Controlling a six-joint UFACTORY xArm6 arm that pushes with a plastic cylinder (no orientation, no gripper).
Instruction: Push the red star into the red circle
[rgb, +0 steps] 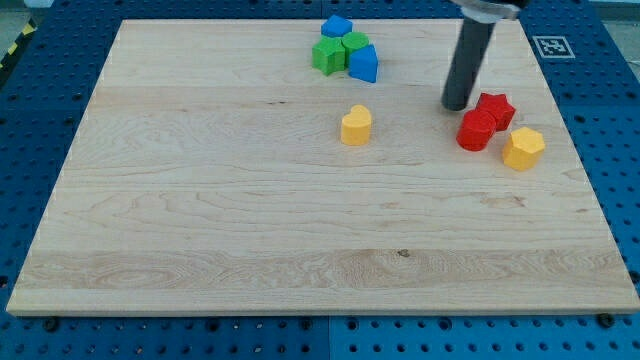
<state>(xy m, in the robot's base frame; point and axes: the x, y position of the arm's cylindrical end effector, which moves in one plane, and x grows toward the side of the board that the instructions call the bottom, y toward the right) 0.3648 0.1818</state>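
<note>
The red star (496, 107) lies near the board's right edge, touching the red circle (476, 131), which sits just below and to its left. My tip (457, 104) stands on the board just left of the red star and a little above the red circle, close to both.
A yellow hexagon (523, 148) lies right of the red circle. A yellow block (356, 126) sits mid-board. At the view's top is a cluster: a blue block (336, 27), a green star-like block (327, 56), a green block (355, 43) and a blue block (364, 63). The wooden board (200, 200) lies on a blue pegboard.
</note>
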